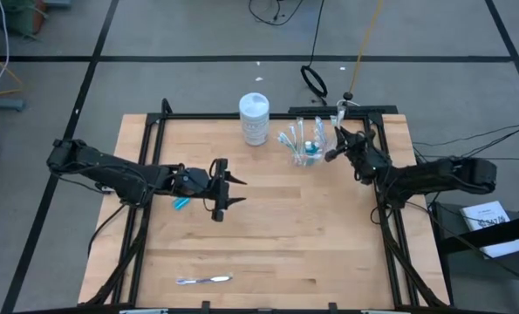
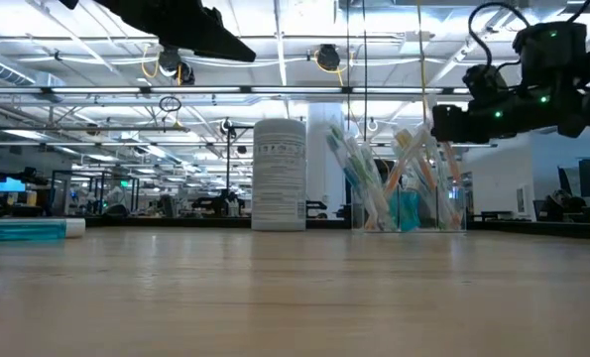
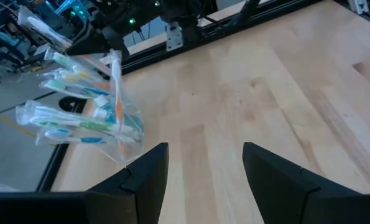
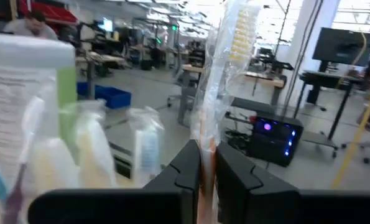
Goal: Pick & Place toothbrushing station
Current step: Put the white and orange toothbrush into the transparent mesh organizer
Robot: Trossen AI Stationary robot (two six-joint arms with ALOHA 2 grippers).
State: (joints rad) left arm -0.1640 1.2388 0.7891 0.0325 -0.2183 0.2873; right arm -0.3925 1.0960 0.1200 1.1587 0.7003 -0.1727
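the clear cup [image 1: 309, 150] of wrapped toothbrushes stands at the desk's [image 1: 329, 244] far edge, a white canister [image 1: 254, 118] just beside it. the right tool [image 1: 336, 146] pinches one wrapped toothbrush [image 4: 225, 74] at the cup. the left tool [image 1: 233, 192] hangs spread mid-desk, one toothpaste tube [image 1: 181, 203] beneath its arm. one wrapped toothbrush [image 1: 204, 280] lies near the front edge.

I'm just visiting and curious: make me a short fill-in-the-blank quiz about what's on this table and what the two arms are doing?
1. The right gripper is shut on a wrapped ____.
2. The clear cup of brushes stands beside a white ____.
3. The left gripper hovers with its fingers ____.
4. A small blue ____ lies under the left arm.

Missing words: toothbrush; canister; open; toothpaste tube
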